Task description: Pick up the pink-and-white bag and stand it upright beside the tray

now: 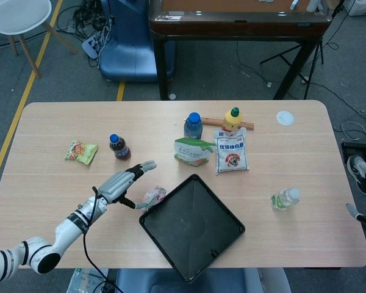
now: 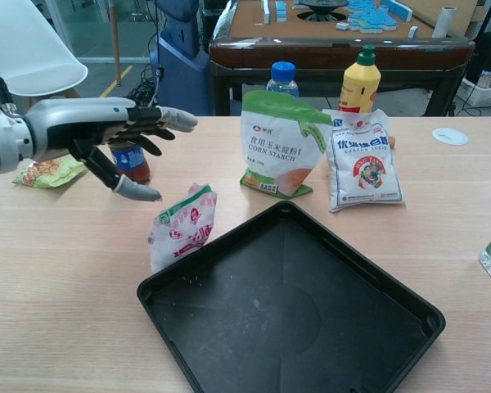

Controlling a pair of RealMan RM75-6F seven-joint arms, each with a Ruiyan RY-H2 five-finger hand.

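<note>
Left hand [image 2: 106, 143] empty, cola bottle [image 1: 119, 147] behind, tray [image 2: 229, 270] beside bag [image 2: 182, 227].

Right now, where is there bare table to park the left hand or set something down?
Bare wood lies left of the black plastic tray, below the open left hand, and on the right between tray and clear water bottle. It is crowded behind the tray: green-and-white starch bag, white pouch, and the pink-and-white bag at its corner.

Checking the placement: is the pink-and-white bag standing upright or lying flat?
Upright: the pink-and-white bag stands on its base beside the tray, with the left hand clear of it.
</note>
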